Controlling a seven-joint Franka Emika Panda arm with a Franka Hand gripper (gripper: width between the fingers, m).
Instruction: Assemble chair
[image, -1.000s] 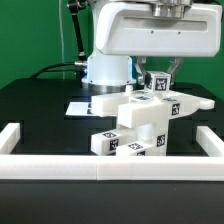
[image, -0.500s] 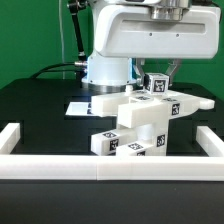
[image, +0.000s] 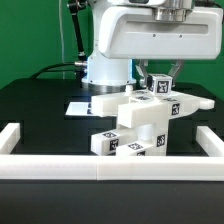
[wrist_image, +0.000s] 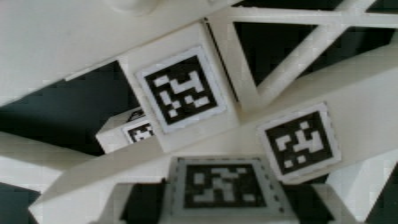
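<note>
The partly built chair (image: 140, 125) is a stepped stack of white blocks with black-and-white tags, standing at the table's middle with a flat slab (image: 112, 103) behind it. My gripper (image: 159, 78) hangs just above its top at the exterior view's right. It is shut on a small tagged white piece (image: 159, 84), which sits at or just over the top block. In the wrist view the gripper (wrist_image: 221, 202) has dark pads (wrist_image: 143, 200) on both sides of this tagged piece (wrist_image: 221, 183). Other tagged chair faces (wrist_image: 183, 88) lie beyond it.
A plain white border rail (image: 110, 165) runs along the front, with side rails at the exterior view's left (image: 20, 135) and right (image: 210, 140). The marker board (image: 78, 107) lies flat behind the chair. The arm's base (image: 105, 68) stands at the back.
The gripper and the held piece have wobbled only a little sideways. The chair stack has not moved.
</note>
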